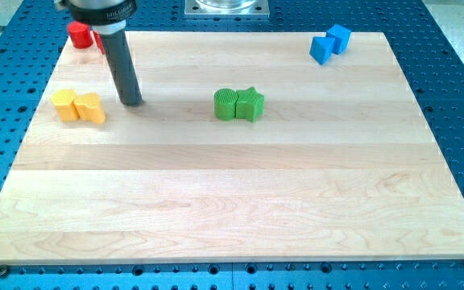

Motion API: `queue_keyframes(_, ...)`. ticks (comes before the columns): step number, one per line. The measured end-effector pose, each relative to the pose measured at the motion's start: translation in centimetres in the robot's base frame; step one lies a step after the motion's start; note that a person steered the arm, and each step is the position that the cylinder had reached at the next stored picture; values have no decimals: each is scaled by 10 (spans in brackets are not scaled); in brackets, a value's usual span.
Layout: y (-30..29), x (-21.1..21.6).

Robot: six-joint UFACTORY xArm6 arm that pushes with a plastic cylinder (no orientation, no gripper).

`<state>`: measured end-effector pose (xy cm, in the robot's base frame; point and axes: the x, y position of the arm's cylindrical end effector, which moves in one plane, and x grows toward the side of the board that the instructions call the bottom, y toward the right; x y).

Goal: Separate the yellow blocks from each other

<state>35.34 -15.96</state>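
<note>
Two yellow blocks lie touching at the view's left: a hexagon-like yellow block (64, 105) on the left and a heart-like yellow block (91, 108) on the right. My tip (131, 102) rests on the board just to the right of the heart-like block, a short gap away, level with the pair's upper edge. The dark rod rises from it up toward the view's top left.
Two green blocks (238, 104) touch each other near the board's middle. Two blue blocks (330, 43) sit at the top right. Red blocks (80, 35) sit at the top left corner, partly hidden behind the rod. The wooden board (240, 201) lies on a blue perforated table.
</note>
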Motion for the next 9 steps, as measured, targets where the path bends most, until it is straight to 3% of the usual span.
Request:
queue_keyframes(2,-114,0)
queue_keyframes(4,-92,14)
queue_keyframes(5,-82,-6)
queue_keyframes(6,-77,12)
queue_keyframes(7,-74,61)
queue_keyframes(9,-43,59)
